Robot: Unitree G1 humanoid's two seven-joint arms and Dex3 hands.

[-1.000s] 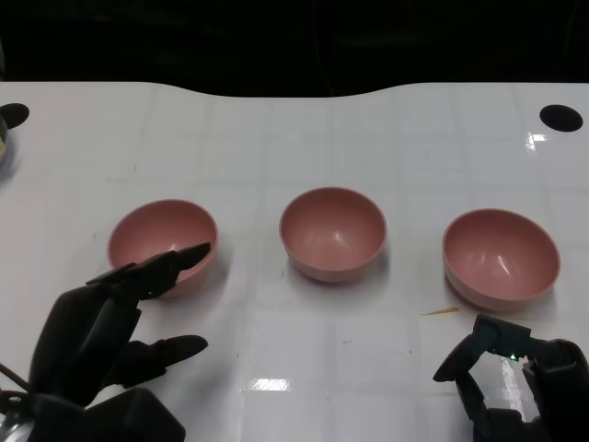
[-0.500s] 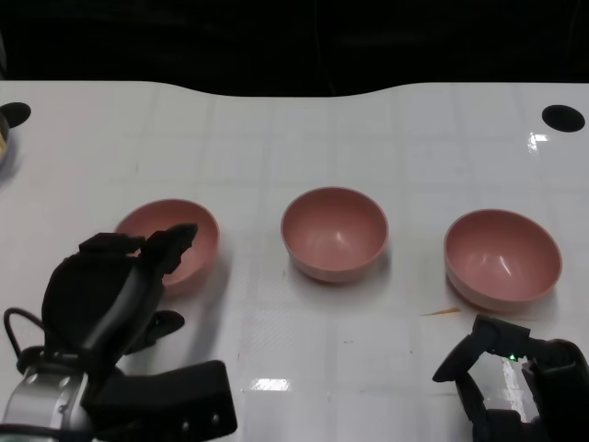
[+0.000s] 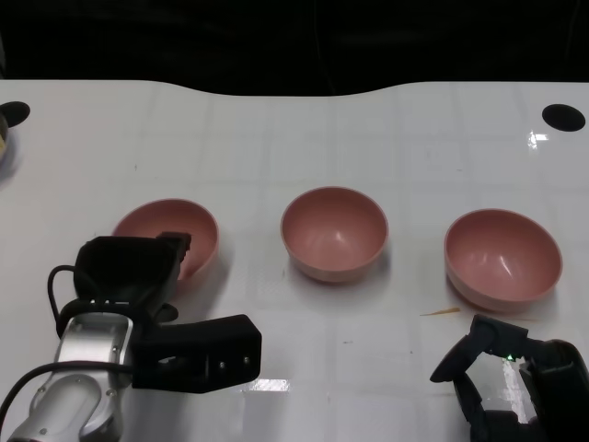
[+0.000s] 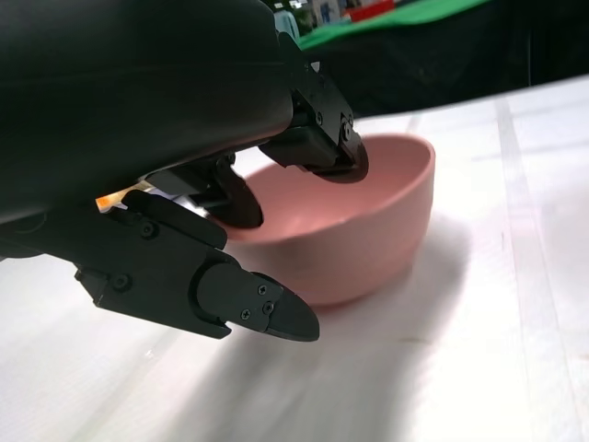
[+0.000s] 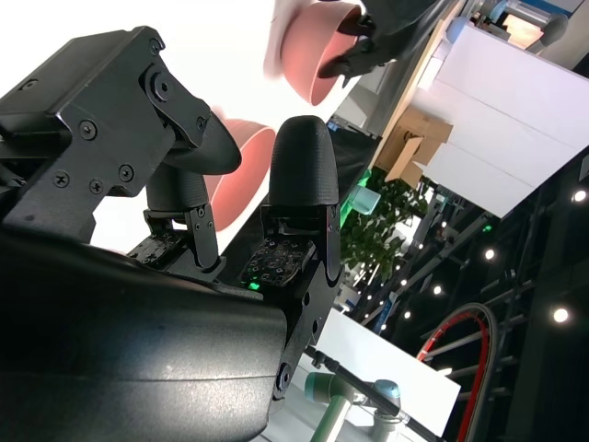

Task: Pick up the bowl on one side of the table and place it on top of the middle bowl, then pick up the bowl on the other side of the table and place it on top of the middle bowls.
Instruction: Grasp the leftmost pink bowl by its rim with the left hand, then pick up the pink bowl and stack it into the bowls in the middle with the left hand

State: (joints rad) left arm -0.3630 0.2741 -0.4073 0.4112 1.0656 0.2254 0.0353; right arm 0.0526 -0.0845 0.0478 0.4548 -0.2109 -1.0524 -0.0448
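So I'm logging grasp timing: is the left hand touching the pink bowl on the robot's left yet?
Not yet. The left wrist view shows the left hand with fingers open over the left pink bowl's rim and reaching inside, while another finger hangs outside its wall.

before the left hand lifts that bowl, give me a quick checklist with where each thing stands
1. Left hand at the left bowl: ok, fingers reach over its near rim.
2. Firm grip on the rim: not yet; the left wrist view shows fingers inside and one outside, not closed on it.
3. Left bowl still on the table: ok.
4. Middle bowl upright and empty: ok.
5. Right bowl untouched: ok.
6. Right hand clear of the bowls: ok, raised at the near edge.
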